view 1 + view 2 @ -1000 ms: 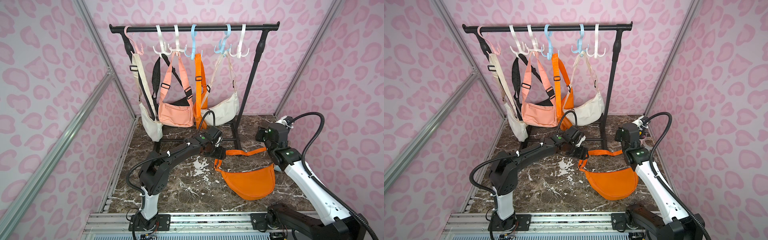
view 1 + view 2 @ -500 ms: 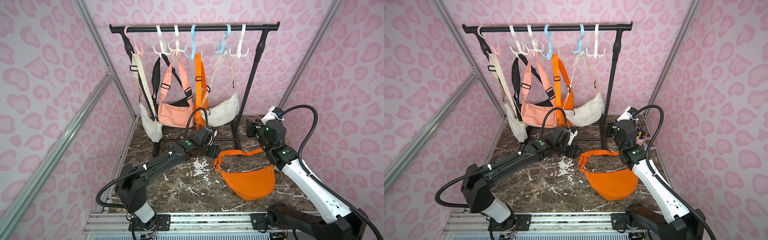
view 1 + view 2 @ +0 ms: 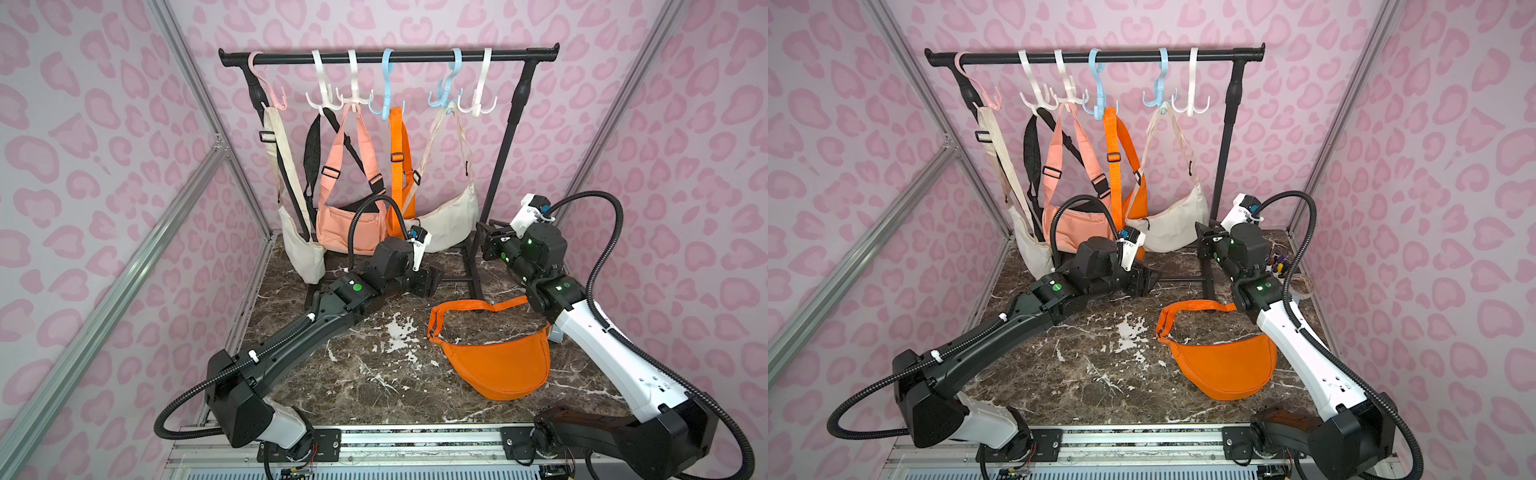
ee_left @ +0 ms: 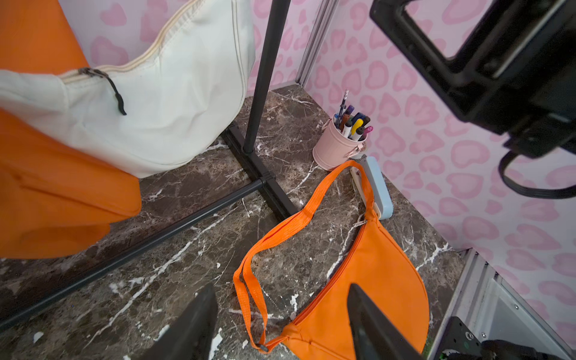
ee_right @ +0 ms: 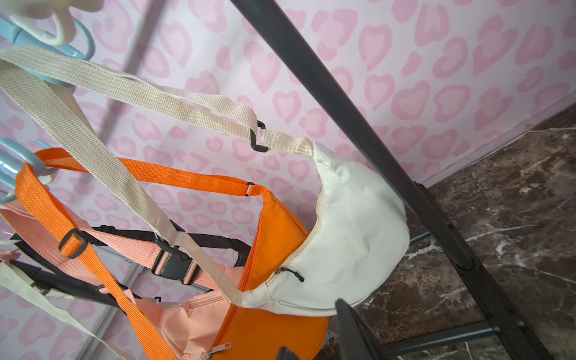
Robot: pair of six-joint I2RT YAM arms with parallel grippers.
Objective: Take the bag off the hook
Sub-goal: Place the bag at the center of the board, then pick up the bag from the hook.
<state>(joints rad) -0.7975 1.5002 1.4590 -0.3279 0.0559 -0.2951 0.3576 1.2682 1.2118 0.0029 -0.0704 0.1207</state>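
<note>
Lying on the floor (image 3: 357, 386), the orange bag (image 3: 498, 365) sits clear of left jaws and right jaws, both parted, empty.

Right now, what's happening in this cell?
One orange crescent fabric bag lies flat on the dark marble tabletop, off the black metal rack. The left gripper is raised well above the tabletop, jaws open, empty. The right gripper is raised near the cream crescent bag hanging from a light-blue plastic hook, jaws apart, holding nothing.

Mostly black left arm (image 3: 299, 345), white-shelled right arm (image 3: 615, 357), ribbed black cables (image 3: 598, 194), green lights (image 3: 356, 286)
</note>
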